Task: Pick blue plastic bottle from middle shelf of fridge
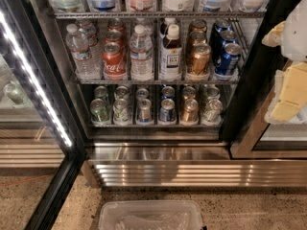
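Jaws apparently right of Coca-Cola can [114,60]

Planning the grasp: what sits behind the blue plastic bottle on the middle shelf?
A second white-capped bottle stands right behind the blue plastic bottle; anything deeper is hidden. The gripper hangs at the view's far right.
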Tool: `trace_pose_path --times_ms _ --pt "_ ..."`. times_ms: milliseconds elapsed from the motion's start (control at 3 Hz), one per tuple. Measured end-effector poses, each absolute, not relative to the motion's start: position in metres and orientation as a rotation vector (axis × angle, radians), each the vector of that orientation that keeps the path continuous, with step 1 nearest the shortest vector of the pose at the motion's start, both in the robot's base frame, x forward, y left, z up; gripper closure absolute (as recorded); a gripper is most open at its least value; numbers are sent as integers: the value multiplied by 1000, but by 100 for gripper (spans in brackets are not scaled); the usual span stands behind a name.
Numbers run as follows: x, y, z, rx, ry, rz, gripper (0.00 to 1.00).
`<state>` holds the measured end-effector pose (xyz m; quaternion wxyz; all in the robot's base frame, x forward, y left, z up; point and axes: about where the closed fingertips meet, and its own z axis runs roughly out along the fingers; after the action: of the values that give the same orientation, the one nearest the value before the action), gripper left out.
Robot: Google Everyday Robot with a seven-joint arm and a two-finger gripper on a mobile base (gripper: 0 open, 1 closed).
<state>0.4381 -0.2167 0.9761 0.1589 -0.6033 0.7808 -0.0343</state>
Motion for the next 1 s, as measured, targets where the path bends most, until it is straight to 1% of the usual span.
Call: trace_pose_path --times_ms 667,1000 --pt "438 -216 965 -1702 2204 -101 0" --pt "445 -224 897 -1607 2198 76 0"
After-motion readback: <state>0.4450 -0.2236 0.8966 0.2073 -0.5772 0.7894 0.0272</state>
